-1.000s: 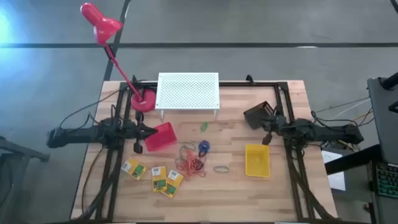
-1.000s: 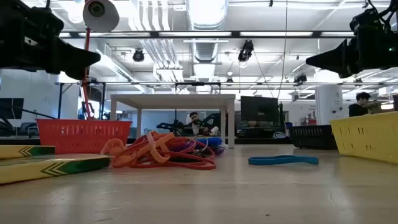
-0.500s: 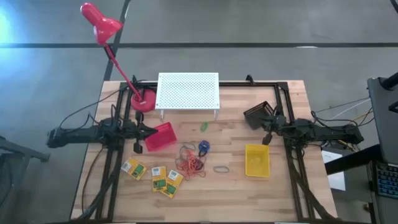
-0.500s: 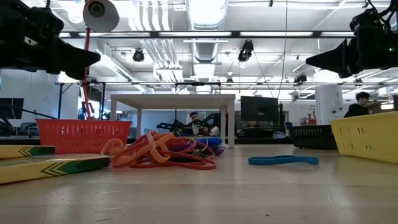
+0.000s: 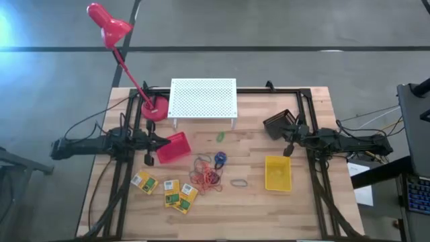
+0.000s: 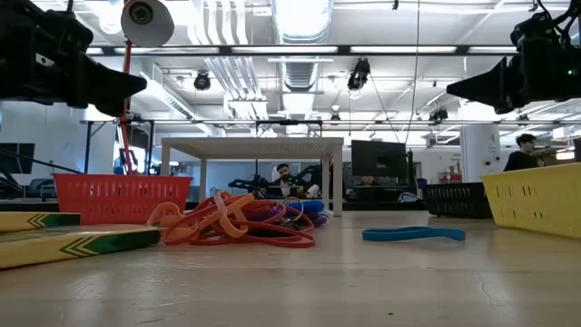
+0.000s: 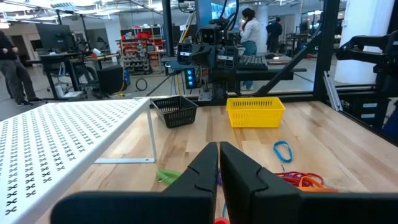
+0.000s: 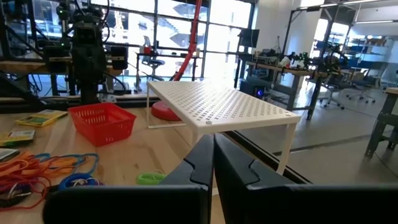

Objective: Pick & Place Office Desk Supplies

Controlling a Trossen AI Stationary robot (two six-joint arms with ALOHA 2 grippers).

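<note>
Both arms wait above the table, the left gripper (image 5: 163, 142) and the right gripper (image 5: 287, 143) pinched together on nothing. Rubber bands (image 5: 205, 177) lie mid-table between the red basket (image 5: 173, 148) and yellow basket (image 5: 278, 173), boxes (image 5: 165, 191) nearby

table (image 5: 269, 208): pale wood planks | rack (image 5: 203, 98): white perforated metal | baskets (image 5: 278, 173): slotted plastic

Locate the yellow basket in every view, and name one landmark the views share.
High view: yellow basket, right of centre on the table.
Low view: yellow basket, at the right edge.
Left wrist view: yellow basket, centre, beside the black basket.
Right wrist view: not in it.
Shared landmark: white perforated rack.
</note>
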